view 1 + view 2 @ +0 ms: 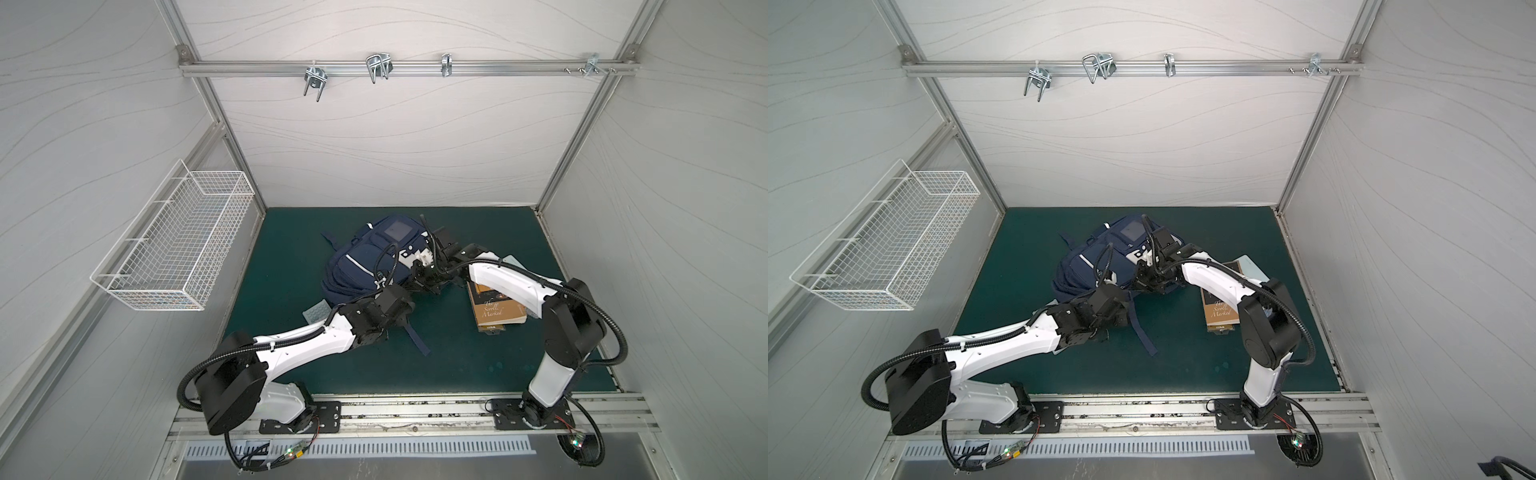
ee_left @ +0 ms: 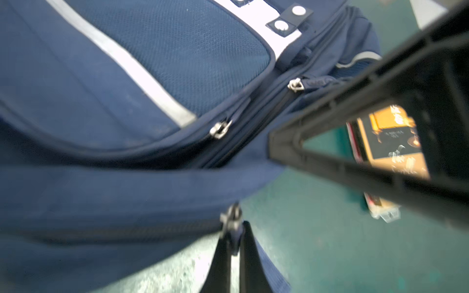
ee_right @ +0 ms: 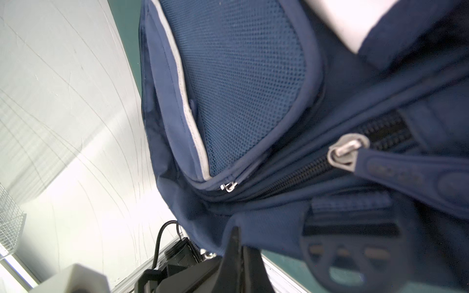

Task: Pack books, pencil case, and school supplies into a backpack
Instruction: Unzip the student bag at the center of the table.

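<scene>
At bottom centre of the left wrist view: left gripper point(image 2: 236, 237), jaws clamped tight on a zip pull point(image 2: 231, 218) of the backpack point(image 2: 127, 76); the zip beside it looks done up. Right gripper point(image 3: 241, 247), bottom centre of its wrist view: pinched shut on a fold of backpack fabric. Backpack: centre of both top views, lying on the green mat point(image 1: 457, 365). Books point(image 1: 496, 311): stacked right of centre, outside the bag. Pencil case point(image 1: 1253, 268): just above them. Calculator point(image 1: 316, 311): lower left of bag. Nothing packed, by my reckoning; opening stage only.
</scene>
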`<state>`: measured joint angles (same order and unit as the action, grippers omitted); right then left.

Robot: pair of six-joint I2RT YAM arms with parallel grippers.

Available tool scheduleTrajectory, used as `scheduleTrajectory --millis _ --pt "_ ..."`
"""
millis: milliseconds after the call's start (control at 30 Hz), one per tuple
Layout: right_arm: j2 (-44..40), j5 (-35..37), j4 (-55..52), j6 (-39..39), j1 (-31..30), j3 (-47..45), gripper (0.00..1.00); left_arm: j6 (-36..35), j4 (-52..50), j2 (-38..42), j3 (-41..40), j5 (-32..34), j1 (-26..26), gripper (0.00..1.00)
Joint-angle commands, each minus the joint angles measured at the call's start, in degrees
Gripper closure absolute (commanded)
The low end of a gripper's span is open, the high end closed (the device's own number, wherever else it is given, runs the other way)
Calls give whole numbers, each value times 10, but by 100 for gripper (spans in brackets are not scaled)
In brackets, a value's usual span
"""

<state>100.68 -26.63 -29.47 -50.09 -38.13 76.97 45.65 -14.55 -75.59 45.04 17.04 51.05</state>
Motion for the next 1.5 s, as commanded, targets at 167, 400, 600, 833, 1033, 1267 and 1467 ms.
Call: scheduleTrajectory --millis 167,400,600,833,1033,1267,1467 --pt "-9 75 -24 36 32 -1 100 14 -65 88 -55 -68 -17 100" --pt "-17 102 -41 53 60 -17 100 33 -160 124 -79 -33 -83 100" --pt "-14 113 -72 81 68 7 100 1 -116 111 -84 -86 -87 100" --pt "-81 201 -107 55 -17 -25 16 -1 -54 110 -71 -156 -87 100" --pt "-91 149 23 -82 -67 -116 14 -2 -39 107 -66 -175 -84 100" --pt "-18 125 80 -142 -84 -97 23 -2 -25 130 -69 -174 -57 100" --pt "21 103 125 -172 -83 -104 43 -1 -20 125 -68 -166 -50 100"
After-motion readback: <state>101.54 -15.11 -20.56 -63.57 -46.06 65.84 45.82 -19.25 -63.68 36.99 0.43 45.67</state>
